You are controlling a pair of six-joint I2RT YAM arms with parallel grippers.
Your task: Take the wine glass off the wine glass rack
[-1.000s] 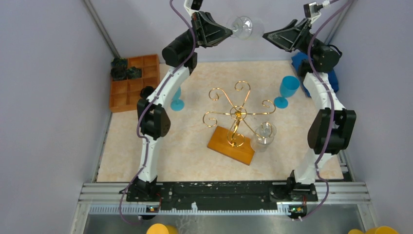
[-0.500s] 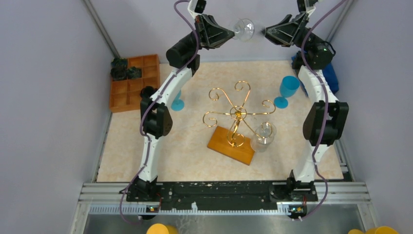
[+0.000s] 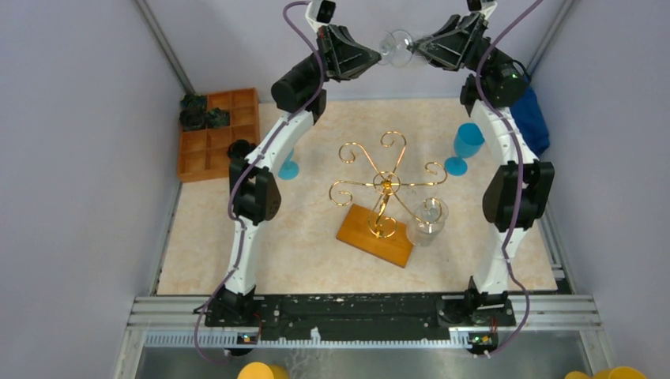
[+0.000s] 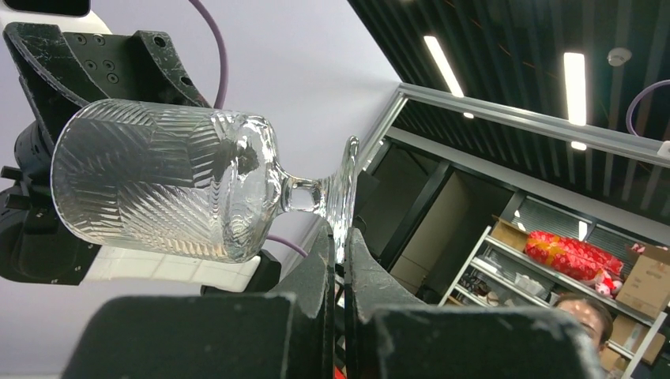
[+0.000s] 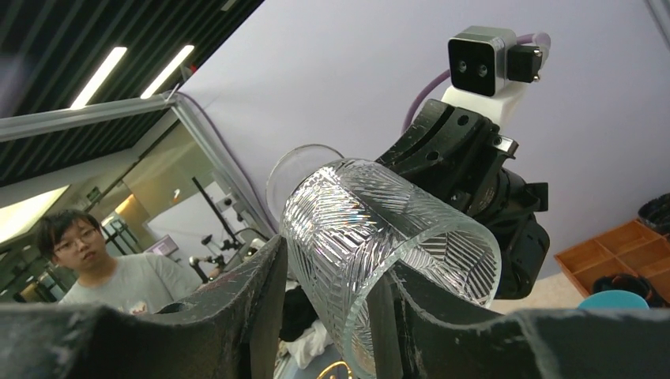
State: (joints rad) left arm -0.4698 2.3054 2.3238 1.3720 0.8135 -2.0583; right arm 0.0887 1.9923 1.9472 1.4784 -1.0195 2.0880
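Note:
A clear cut wine glass (image 3: 393, 46) is held sideways high above the back of the table, between both grippers. My left gripper (image 3: 378, 54) is shut on the edge of its foot (image 4: 345, 185), with the bowl (image 4: 166, 185) sticking out to the left in the left wrist view. My right gripper (image 3: 412, 46) is open at the bowl's rim (image 5: 379, 237): one finger (image 5: 253, 292) is outside the wall, the other (image 5: 442, 316) inside the bowl. The gold wine glass rack (image 3: 385, 185) stands mid-table on its wooden base (image 3: 363, 229), with a second clear glass (image 3: 430, 221) hanging at its right.
Two blue goblets stand on the table, one at the right (image 3: 468, 146) and one behind the left arm (image 3: 286, 167). An orange compartment tray (image 3: 217, 134) lies at the back left. A blue cloth (image 3: 537, 118) lies at the back right.
My right gripper has moved left to the glass and now straddles the bowl's rim. The left gripper with the glass has shifted slightly right and stayed shut on the foot.

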